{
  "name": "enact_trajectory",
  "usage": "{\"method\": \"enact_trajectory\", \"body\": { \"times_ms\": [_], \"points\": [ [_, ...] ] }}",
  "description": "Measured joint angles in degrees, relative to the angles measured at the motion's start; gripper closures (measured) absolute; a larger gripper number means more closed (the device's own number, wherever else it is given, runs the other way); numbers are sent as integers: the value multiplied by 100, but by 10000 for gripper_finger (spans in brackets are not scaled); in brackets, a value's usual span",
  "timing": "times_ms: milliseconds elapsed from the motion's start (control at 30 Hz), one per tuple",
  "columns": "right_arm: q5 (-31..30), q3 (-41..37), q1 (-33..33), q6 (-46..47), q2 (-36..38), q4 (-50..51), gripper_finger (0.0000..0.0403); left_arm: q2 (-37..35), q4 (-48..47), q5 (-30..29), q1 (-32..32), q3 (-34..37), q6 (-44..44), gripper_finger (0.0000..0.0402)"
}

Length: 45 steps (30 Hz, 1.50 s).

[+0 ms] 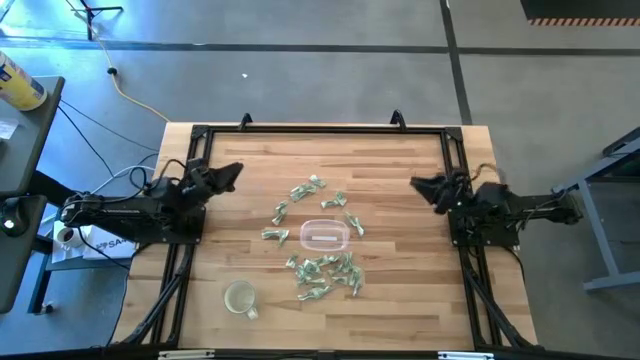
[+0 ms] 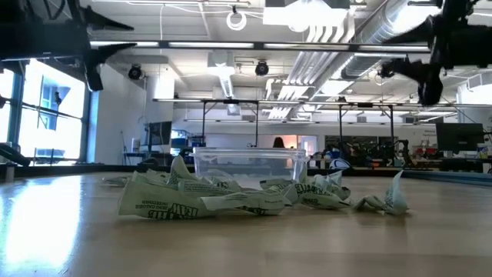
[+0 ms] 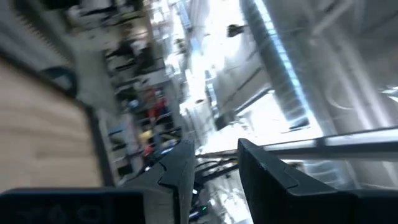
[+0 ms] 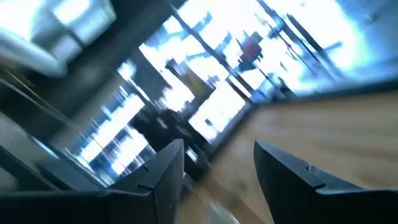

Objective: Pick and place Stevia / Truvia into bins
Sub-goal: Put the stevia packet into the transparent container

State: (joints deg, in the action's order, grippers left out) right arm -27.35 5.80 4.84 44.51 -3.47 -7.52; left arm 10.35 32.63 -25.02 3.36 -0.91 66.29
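I hold the left gripper (image 1: pixel 232 172) and right gripper (image 1: pixel 420 185) partly open, empty, parked at the counter (image 1: pixel 400 300) edges; sachets (image 1: pixel 325 270) ring the central tub (image 1: pixel 324 236), within either's reach.

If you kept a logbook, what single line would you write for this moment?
left pincer: open, raised off table | right pincer: open, raised | sachets: scattered around tub | clear tub: mid-table
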Motion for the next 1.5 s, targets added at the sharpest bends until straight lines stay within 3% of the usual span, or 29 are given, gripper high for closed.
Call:
{"method": "enact_trajectory", "body": {
  "times_ms": [133, 200, 367, 533, 667, 833, 967, 1267, 1500],
  "points": [
    [-190, 20, 0, -113, -556, -1928, 217, 0, 205, 102, 0, 0, -209, 247],
    [-227, 189, 0, -70, -1060, -2049, 217, 0, 103, 335, 0, 0, -288, 247],
    [-148, 1016, -2, 1055, -3055, -839, 217, 4, -755, 614, -2, 0, -193, 247],
    [674, 2196, 0, 1076, -4964, 731, 218, 4, -1713, 636, 0, 0, -315, 247],
    [729, 3092, -45, 887, -6130, 2620, 218, 1, -2184, 661, 0, 0, -305, 247],
    [1221, 3794, -160, -510, -7269, 3085, 218, 2, -2549, 933, 0, 0, -305, 247],
    [1268, 4228, -237, -1773, -8006, 3338, 218, 2, -2868, 1198, 0, 0, -302, 247],
    [2353, 4646, -844, -2958, -9006, 3142, 218, 2, -3144, 1657, 0, 0, -315, 247],
    [2732, 5175, -1051, -3291, -9776, 3082, 218, 0, -3142, 1657, 0, 0, -455, 247]
  ]
}}
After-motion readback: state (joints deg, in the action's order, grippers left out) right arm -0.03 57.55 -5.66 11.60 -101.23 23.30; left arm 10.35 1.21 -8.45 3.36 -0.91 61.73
